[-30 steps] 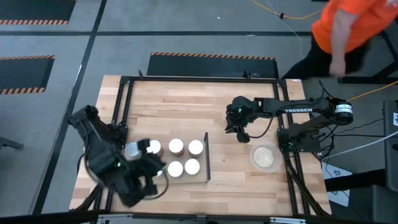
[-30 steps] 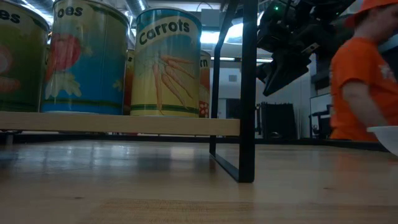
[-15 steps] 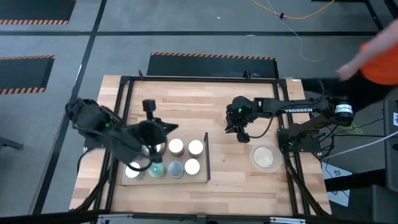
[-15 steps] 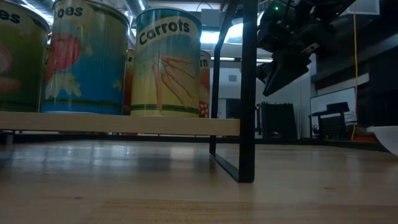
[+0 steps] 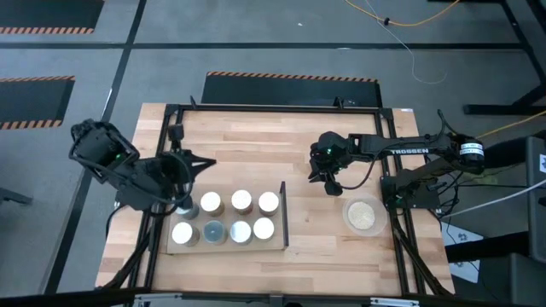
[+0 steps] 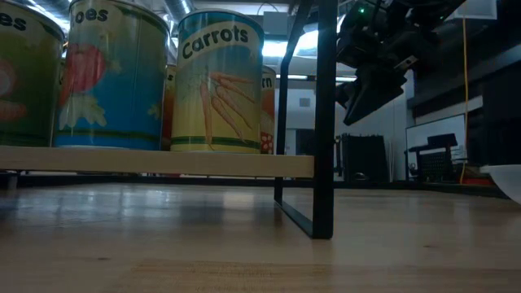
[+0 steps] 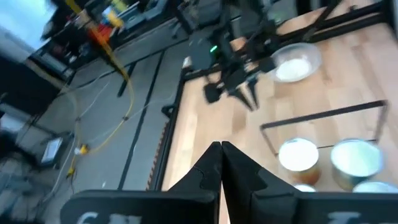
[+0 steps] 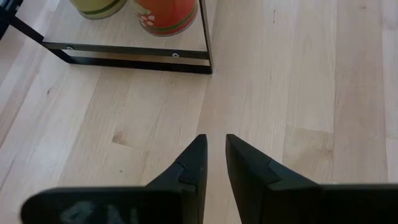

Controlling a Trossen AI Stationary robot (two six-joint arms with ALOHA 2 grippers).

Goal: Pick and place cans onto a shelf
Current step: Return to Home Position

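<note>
Several cans (image 5: 241, 201) with white or silvery tops stand in two rows on the pale wood shelf (image 5: 275, 242). Its black frame (image 5: 284, 213) is at the right end. In the low view they show as labelled tins (image 6: 220, 81) on the board (image 6: 155, 161). My left gripper (image 5: 205, 160) is shut and empty, above the table just beyond the shelf's far left corner, pointing toward the table's right; its fingers also show in the left wrist view (image 7: 221, 149). My right gripper (image 5: 332, 188) hangs over the table's middle, right of the shelf, open by a narrow gap (image 8: 213, 140) and empty.
A round whitish bowl with pale contents lies on the tabletop near the right arm's base. A black metal frame (image 5: 171, 111) runs around the table's edges. Bare wood lies between the shelf's frame and the bowl (image 8: 280, 93).
My left gripper has gone from the shelf's near left corner up and toward the table's far left, turning to point toward the right. Two cans in the near row that the arm covered now show. A person in orange beyond the far right corner has left view.
</note>
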